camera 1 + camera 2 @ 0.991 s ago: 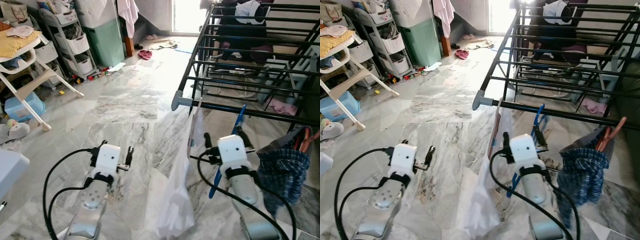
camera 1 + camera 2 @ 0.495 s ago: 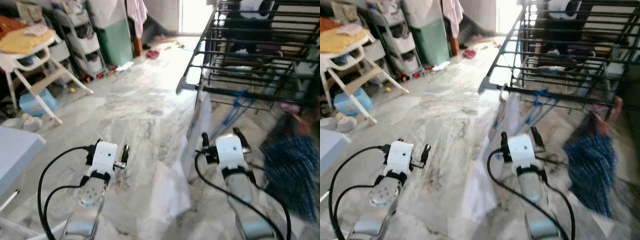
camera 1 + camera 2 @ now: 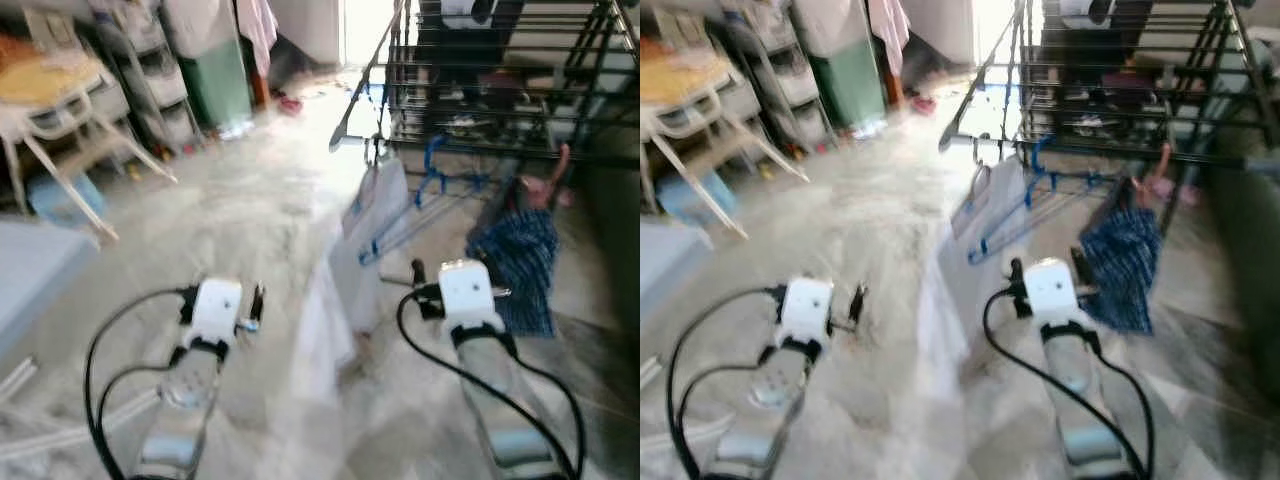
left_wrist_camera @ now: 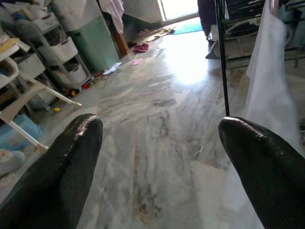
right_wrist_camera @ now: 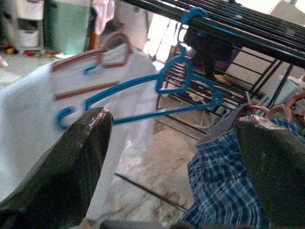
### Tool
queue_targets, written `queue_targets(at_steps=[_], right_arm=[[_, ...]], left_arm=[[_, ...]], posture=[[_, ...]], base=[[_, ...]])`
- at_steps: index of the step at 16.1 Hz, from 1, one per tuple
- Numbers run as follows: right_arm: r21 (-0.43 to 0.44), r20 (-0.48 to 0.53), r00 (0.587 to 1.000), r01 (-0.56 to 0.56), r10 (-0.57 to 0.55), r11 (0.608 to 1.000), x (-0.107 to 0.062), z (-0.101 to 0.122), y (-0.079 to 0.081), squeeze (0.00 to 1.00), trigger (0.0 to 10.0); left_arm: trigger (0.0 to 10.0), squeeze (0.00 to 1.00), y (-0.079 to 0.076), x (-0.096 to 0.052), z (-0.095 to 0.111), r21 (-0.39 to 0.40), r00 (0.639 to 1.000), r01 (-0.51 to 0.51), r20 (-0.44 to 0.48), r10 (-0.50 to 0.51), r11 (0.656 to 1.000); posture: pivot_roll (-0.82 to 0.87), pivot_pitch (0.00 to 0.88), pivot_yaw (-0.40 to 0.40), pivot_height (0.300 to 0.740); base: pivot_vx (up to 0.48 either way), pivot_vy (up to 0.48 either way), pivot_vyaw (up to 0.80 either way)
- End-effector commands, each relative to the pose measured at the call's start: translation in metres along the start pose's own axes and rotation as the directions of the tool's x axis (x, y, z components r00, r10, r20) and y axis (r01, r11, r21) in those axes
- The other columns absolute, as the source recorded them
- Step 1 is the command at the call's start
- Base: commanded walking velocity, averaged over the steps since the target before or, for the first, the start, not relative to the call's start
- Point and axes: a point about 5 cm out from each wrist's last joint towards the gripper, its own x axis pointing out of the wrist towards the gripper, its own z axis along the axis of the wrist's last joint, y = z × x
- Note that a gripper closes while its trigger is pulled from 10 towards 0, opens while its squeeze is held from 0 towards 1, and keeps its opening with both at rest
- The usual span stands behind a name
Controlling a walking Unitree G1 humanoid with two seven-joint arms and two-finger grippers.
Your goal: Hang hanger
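No readable txt, labels, brands or nos. anywhere; views w/ head cam blurred, nothing legible near either pincer or on stuff beyond.

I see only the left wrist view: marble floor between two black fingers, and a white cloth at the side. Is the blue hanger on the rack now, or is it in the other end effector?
Observer: It is on the rack. The blue hanger hangs by its hook from a black rail, with nothing on it.
Operator: So the right side holds nothing?
Observer: Correct. The right end effector is open and empty, pointing toward that hanger.
Operator: What hangs next to it?
Observer: Your white cloth is on a brown hanger on one side, and a blue plaid shirt hangs on the other.
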Motion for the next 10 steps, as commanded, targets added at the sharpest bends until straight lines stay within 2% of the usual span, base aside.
queue_targets(at_steps=[1,6,7,9,10], right_arm=[[0.012,0.011,1.0,-0.026,0.026,1.0,0.003,0.005,0.007,0.0,10.0],[0.006,-0.025,0.993,-0.12,0.12,0.993,0.008,0.001,0.015,0.0,10.0],[-0.022,-0.024,0.993,-0.118,0.117,0.993,0.01,0.0,0.017,0.0,10.0],[0.027,-0.021,0.986,-0.163,0.163,0.986,0.01,0.001,0.024,0.0,10.0],[0.005,-0.011,0.986,-0.165,0.165,0.986,0.011,0.003,0.028,0.0,10.0]], left_arm=[[10.0,0.0,0.006,0.0,-0.002,0.013,1.0,-0.027,-0.004,0.027,1.0],[10.0,0.0,0.007,-0.006,-0.009,-0.007,0.994,-0.111,-0.014,0.111,0.994],[10.0,0.0,0.006,-0.007,-0.01,-0.005,0.993,-0.121,-0.016,0.121,0.993],[10.0,0.0,0.004,-0.01,-0.013,-0.011,0.994,-0.11,-0.019,0.11,0.994],[10.0,0.0,0.004,-0.011,-0.014,-0.014,0.995,-0.099,-0.023,0.098,0.995]], posture=[[-0.12,0.0,0.09,0.74],[-0.08,0.0,-0.016,0.74],[-0.07,0.0,-0.024,0.74],[-0.06,0.0,-0.04,0.74],[-0.06,0.0,-0.022,0.74]], base=[[0.0,0.0,0.0],[0.0,0.0,0.0],[0.0,0.0,0.0],[0.0,0.0,0.0],[0.0,0.0,0.0]])
